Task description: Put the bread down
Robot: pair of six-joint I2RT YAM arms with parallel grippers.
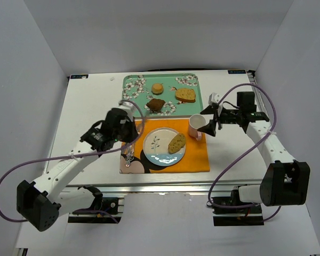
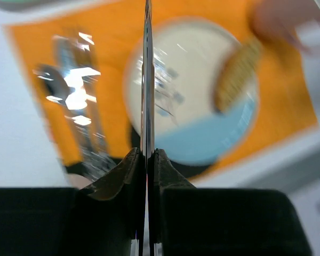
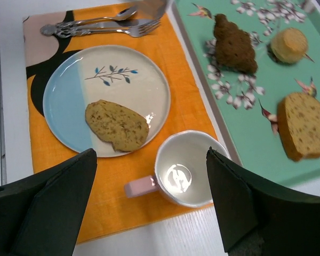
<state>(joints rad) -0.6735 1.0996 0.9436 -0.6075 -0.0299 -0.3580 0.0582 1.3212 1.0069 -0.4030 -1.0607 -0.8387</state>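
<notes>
The white table (image 1: pixel 85 117) carried a teal floral tray (image 1: pixel 129 85) at the far side and an orange placemat (image 1: pixel 197 160) nearer the arms. On the mat sat a blue-and-cream plate (image 1: pixel 154 144), with a pink mug (image 1: pixel 196 125) just beside it. The bread (image 3: pixel 117 125) lay flat on the plate's right half, so its placing looked done.

It seemed light, with a firm crust, and probably crumbly. The best hold would be gentle and across its narrow middle, at the crust edges, since it might slide on the glaze.

The right gripper (image 3: pixel 149 160) hung above the mug, jaws spread wide and empty. The left gripper (image 2: pixel 148 154) was clamped on a thin metal utensil (image 2: pixel 147 80), seen edge-on.
</notes>
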